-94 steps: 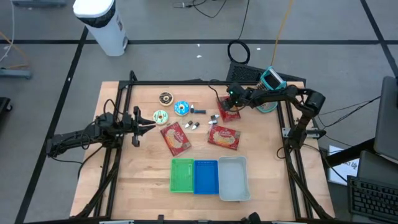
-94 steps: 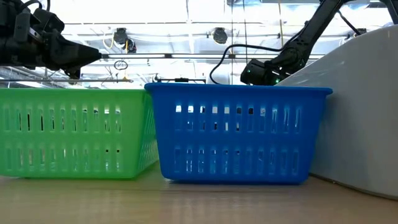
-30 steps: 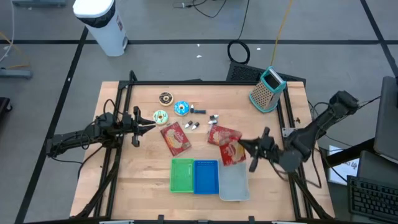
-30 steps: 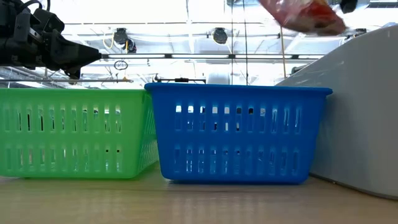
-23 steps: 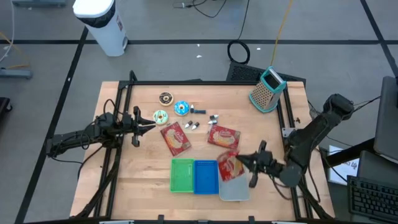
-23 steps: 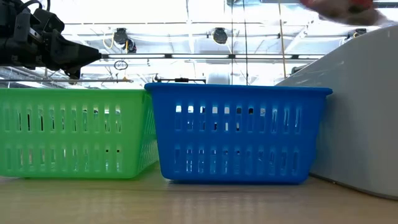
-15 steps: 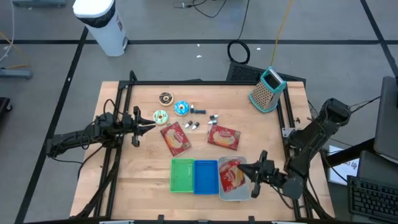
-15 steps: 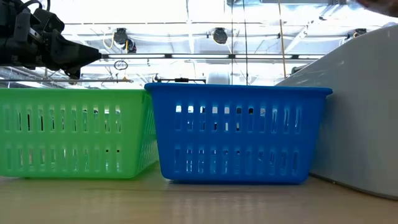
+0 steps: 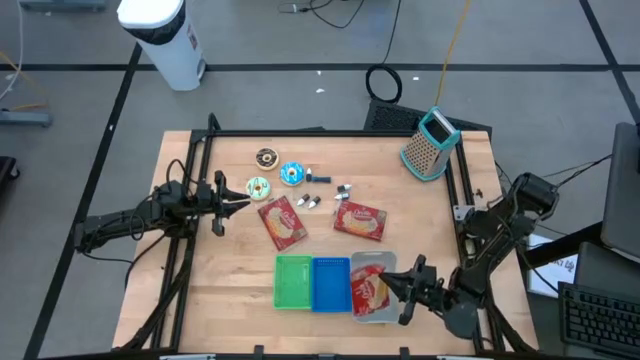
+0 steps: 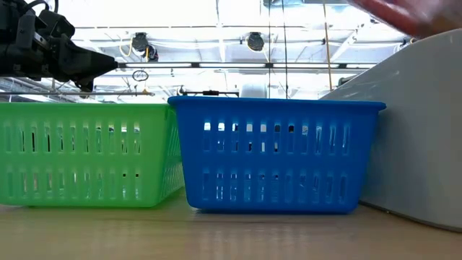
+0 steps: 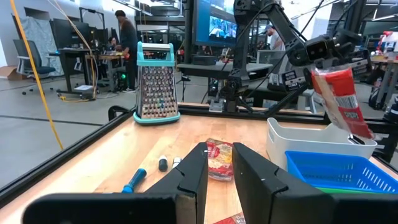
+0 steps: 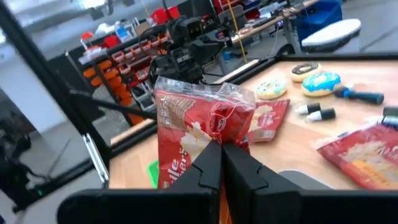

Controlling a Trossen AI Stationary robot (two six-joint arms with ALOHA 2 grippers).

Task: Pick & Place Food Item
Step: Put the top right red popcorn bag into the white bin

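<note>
The right tool pinches a red snack packet by its side, holding it over the white bin at the bench's six o'clock edge, just right of the blue basket. To finish well, I'd centre the packet over the bin, lower until its bottom edge clears the rim, then let go so it doesn't catch the wall. The left tool waits at nine o'clock, fingers narrowly apart, holding nothing I can see.

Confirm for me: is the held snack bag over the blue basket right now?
No: in the high view the red snack bag in the right gripper is over the white bin.
</note>
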